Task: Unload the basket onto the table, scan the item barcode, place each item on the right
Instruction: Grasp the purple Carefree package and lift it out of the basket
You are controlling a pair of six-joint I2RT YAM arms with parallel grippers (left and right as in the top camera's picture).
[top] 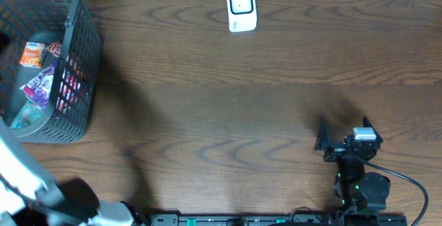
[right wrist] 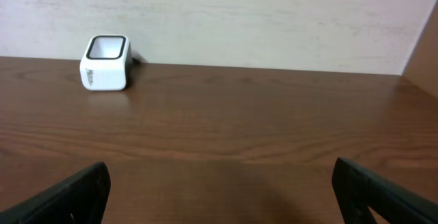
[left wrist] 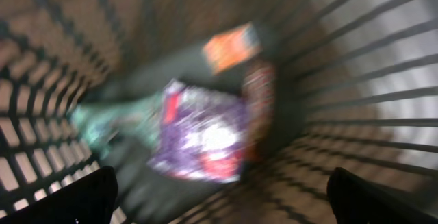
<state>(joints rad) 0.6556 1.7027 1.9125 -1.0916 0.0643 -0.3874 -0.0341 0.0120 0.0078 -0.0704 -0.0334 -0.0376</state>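
Observation:
Several snack packets lie in the dark wire basket [top: 77, 67] at the far left: a purple packet [left wrist: 204, 131], an orange packet [left wrist: 231, 46], a teal one [left wrist: 102, 122] and a red one [left wrist: 260, 104]. My left gripper [left wrist: 220, 183] hangs over the basket, looking down into it. It is open, with nothing between its fingers, and its view is blurred. The white barcode scanner [top: 241, 8] stands at the table's far edge, also in the right wrist view [right wrist: 105, 62]. My right gripper [top: 344, 128] is open and empty near the front right.
The basket walls [left wrist: 369, 80] enclose the packets on all sides. Brown wooden table [top: 221, 115] spreads between basket, scanner and right arm. A pale wall [right wrist: 239, 18] rises behind the scanner. The left arm's white link [top: 17, 167] crosses the front left corner.

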